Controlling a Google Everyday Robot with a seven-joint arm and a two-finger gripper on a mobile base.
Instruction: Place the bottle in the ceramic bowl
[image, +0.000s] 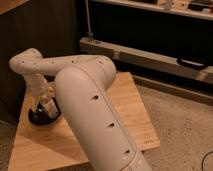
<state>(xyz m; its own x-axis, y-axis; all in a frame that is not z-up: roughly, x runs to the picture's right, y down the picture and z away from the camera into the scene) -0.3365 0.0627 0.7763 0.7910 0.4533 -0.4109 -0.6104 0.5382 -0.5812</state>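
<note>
Reaching down at the table's (125, 125) left side, the arm (95, 115) is bending from its big white link in front to a folded elbow at far left. The gripper (44, 102) is hanging right over the bowl (37, 118), which is sitting near the wooden top's left edge. The bottle (48, 106) is showing whitish at the gripper tip, inside the bowl's rim; whether it is touching the bowl's floor is unclear. Gripper state: cannot tell. A dark shelf unit (150, 30) is standing behind.
</note>
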